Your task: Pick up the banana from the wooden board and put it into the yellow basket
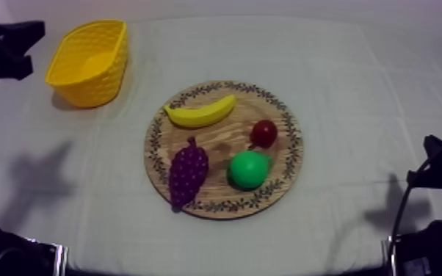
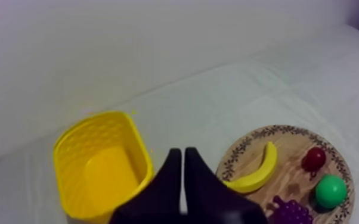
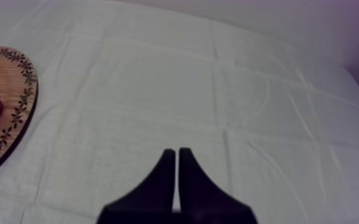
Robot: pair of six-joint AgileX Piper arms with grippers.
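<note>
The yellow banana [image 1: 202, 111] lies on the far part of the round wooden board [image 1: 227, 141] in mid-table. The empty yellow basket [image 1: 95, 88] stands at the far left. My left arm [image 1: 4, 45] is raised at the far left, beside the basket. In the left wrist view my left gripper [image 2: 182, 152] is shut on nothing, its fingers a narrow wedge hovering between the basket [image 2: 68, 155] and the banana [image 2: 259, 173]. My right gripper [image 3: 176, 152] is shut too, over bare cloth to the right of the board [image 3: 24, 101].
Also on the board are purple grapes [image 1: 188, 172], a green pear [image 1: 249, 169] and a small red fruit [image 1: 264, 133]. My right arm [image 1: 437, 220] rests low at the right edge. Bare cloth surrounds the board.
</note>
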